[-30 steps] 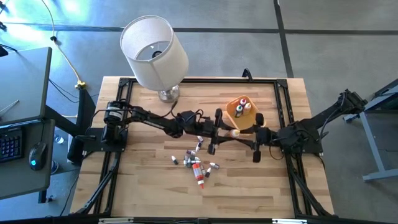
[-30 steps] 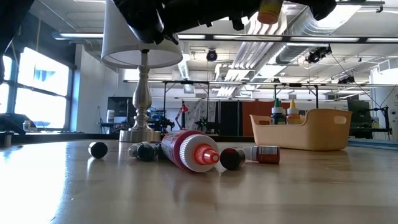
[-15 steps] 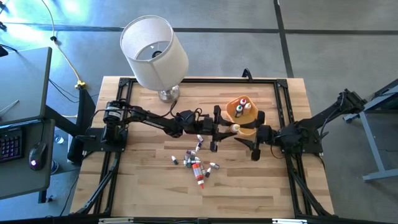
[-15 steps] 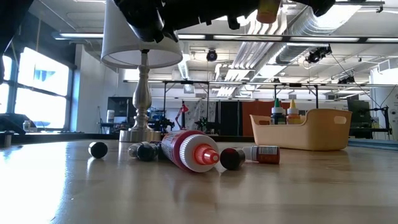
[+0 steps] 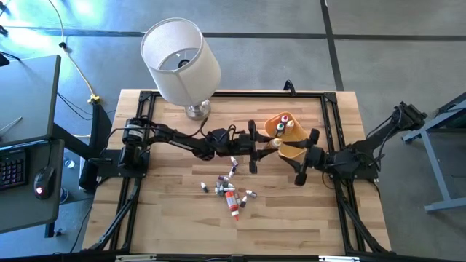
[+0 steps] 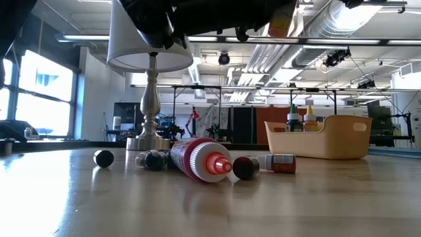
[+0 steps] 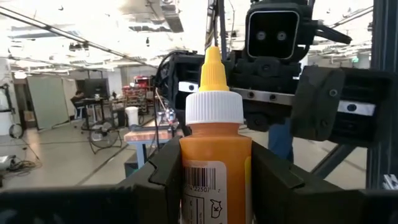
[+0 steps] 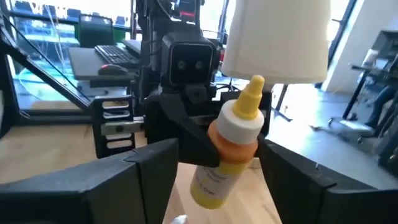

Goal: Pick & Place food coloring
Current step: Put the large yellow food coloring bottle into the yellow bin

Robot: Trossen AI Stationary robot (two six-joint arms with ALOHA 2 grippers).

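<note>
An orange food coloring bottle [image 7: 214,130] with a white collar and a yellow pointed cap hangs over the table's middle, just short of the orange bin [image 5: 290,151]. My left gripper [image 5: 261,145] is shut on it. My right gripper [image 5: 304,157] faces it from the table's right, open, one finger on each side of the bottle [image 8: 231,143] and clear of it. Several more bottles [image 5: 229,185] lie loose on the wood nearer the front. A few others [image 6: 299,118] stand upright in the bin. My left gripper pinches the bottle's orange body [image 7: 214,158] between its two fingers [image 7: 165,177], one on each side. The fingers come from the table's left, nearly level. The cap end [image 7: 213,65] sticks out beyond them toward my right gripper. The bottle is lifted clear of the table.
A table lamp [image 5: 180,58] with a white shade stands at the far left of the tabletop, behind my left arm. A black frame [image 5: 331,131] runs around the table's edges. The loose bottles include a larger red-capped one [image 6: 204,161].
My left gripper has swung at the wrist toward the table's far edge, carrying the bottle closer to the bin; the bottle stays gripped and clear of the table. My right gripper has turned slightly toward the far edge as well.
</note>
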